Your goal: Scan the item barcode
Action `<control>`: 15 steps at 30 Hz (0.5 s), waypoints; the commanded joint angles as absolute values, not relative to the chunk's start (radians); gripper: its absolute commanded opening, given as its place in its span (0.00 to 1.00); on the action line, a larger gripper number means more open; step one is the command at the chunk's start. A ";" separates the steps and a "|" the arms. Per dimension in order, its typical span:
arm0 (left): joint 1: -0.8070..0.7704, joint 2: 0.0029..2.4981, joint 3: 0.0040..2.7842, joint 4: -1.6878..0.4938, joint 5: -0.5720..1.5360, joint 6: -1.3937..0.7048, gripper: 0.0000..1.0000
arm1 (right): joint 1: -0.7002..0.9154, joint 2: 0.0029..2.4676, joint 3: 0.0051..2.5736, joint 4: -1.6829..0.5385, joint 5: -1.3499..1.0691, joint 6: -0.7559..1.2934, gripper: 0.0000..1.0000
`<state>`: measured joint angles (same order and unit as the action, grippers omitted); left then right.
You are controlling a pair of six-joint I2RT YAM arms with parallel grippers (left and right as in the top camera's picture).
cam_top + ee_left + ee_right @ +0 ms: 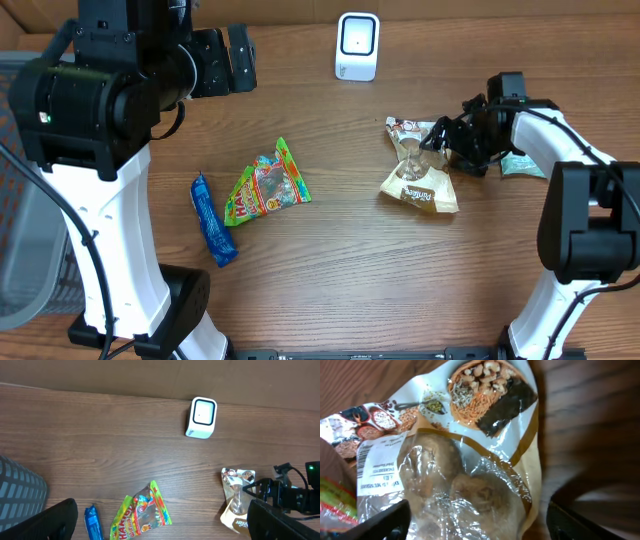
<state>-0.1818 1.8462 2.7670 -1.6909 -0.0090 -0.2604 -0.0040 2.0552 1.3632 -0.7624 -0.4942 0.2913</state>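
A beige snack bag (420, 185) with a clear window lies on the wooden table, right of centre. My right gripper (441, 141) is low over its upper end. In the right wrist view the bag (470, 485) fills the frame, and the right gripper (480, 525) is open with one finger on each side of the bag's clear part. A white printed label (377, 467) shows on the bag's left side. The white scanner (357, 45) stands at the table's far edge. My left gripper (225, 60) hangs high at the back left, open and empty.
A green and red Haribo bag (265, 185) and a blue wrapped bar (213, 220) lie left of centre. A teal packet (522, 165) sits beside the right arm. A grey basket (20, 490) is at the left edge.
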 commanded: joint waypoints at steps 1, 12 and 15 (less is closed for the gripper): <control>-0.184 1.844 2.768 -1.689 -0.014 -0.262 1.00 | 0.064 2.166 1.328 -0.764 -0.473 0.284 0.82; -0.184 1.844 2.768 -1.689 -0.014 -0.262 1.00 | 0.106 2.168 1.328 -0.686 -0.473 0.279 0.14; -0.184 1.844 2.768 -1.689 -0.014 -0.262 1.00 | 0.102 2.168 1.331 -0.670 -0.505 0.222 0.05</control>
<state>-0.1818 1.8462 2.7670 -1.6909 -0.0090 -0.2604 0.1059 2.1063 1.3663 -0.6750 -0.5732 0.2817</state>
